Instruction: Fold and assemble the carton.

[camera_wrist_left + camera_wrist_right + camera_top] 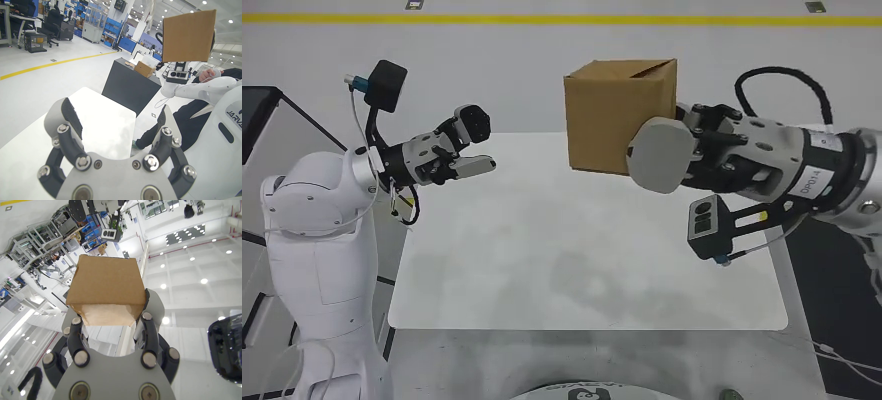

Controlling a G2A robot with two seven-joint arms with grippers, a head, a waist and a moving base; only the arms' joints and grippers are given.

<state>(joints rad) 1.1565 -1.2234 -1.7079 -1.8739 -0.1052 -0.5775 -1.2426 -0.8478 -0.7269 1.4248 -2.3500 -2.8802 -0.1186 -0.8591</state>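
A brown cardboard carton (pixel 614 115), folded into a box shape, hangs in the air above the far right part of the white table (pixel 582 270). My right gripper (pixel 642 150) is shut on the carton (pixel 105 285), its fingers (pixel 151 302) clamping the box's sides near one end. The carton (pixel 189 36) also appears high in the left wrist view. My left gripper (pixel 477 165) hovers over the table's far left corner. It stands open (pixel 117 117) with nothing between its fingers.
A black cabinet (pixel 130 83) with flat cardboard pieces on top stands beyond the table's right edge. A seated person in dark clothes (pixel 189 117) is close to the table's side. A yellow floor line (pixel 562 18) runs behind.
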